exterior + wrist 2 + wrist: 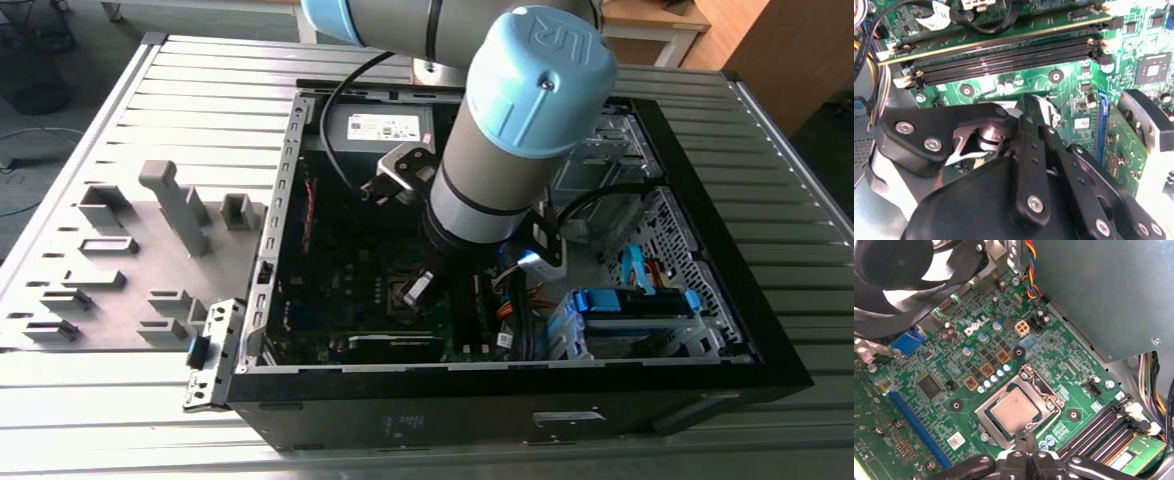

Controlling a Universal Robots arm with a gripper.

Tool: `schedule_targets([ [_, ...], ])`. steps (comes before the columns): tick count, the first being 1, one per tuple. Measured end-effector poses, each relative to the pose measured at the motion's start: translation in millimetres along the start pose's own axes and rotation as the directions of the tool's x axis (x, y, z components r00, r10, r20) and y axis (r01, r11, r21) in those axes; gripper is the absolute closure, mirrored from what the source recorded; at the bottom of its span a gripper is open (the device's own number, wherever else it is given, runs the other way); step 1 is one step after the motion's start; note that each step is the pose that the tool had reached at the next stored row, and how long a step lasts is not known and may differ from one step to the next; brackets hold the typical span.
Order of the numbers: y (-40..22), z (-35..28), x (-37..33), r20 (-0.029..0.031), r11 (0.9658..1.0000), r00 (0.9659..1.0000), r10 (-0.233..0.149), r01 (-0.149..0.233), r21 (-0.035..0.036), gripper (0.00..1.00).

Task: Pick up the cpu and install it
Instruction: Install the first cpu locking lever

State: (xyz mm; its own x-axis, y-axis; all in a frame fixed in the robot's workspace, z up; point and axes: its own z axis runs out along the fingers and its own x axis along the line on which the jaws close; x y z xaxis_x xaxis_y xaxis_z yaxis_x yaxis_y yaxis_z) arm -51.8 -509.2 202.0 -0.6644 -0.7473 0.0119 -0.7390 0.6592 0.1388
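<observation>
The cpu (1015, 411), a small flat square chip with a plain metal top, lies in its socket on the green motherboard (954, 385), framed by the socket's metal bracket (1041, 385). In the first wrist view my gripper (1027, 436) hovers at the socket's edge, right beside the cpu, its black fingers shut together with nothing visible between them. The second wrist view looks along the gripper (1026, 102) from behind its black linkage, tips pointing down at the socket's metal. In the exterior view the arm reaches down into the open computer case (747, 330), with the gripper (416, 290) low over the board.
Black memory slots (1099, 430) run close beside the socket. A big grey box (1104, 295) with coloured wires, a black fan (899, 275) and a blue slot (919, 425) surround it. A grey fixture plate (134, 250) lies at the exterior view's left of the case.
</observation>
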Motion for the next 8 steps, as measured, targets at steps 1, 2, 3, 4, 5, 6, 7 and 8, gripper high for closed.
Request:
schedule_targets([
  [1, 0.1, 0.1, 0.0, -0.002, 1.0, 1.0, 0.0, 0.0, 0.0018, 0.89],
  [2, 0.1, 0.3, 0.0, -0.0048, 1.0, 1.0, -0.001, 0.001, 0.0042, 0.89],
  [3, 0.1, 0.4, 0.0, -0.0077, 1.0, 1.0, -0.004, 0.004, 0.0064, 0.89],
  [4, 0.0, 0.8, 0.1, -0.0099, 0.9999, 0.9999, -0.01, 0.01, 0.0075, 0.89],
  [5, 0.0, 1.4, 0.1, -0.012, 0.9998, 0.9997, -0.019, 0.019, 0.0083, 0.89],
  [6, -0.1, 2.1, 0.1, -0.0142, 0.9994, 0.9994, -0.032, 0.032, 0.0088, 0.89],
  [7, -0.2, 2.8, 0.1, -0.0166, 0.9989, 0.9988, -0.047, 0.047, 0.0091, 0.89],
  [8, -0.2, 2.8, 0.1, -0.018, 0.9984, 0.9983, -0.055, 0.055, 0.0093, 0.89],
])
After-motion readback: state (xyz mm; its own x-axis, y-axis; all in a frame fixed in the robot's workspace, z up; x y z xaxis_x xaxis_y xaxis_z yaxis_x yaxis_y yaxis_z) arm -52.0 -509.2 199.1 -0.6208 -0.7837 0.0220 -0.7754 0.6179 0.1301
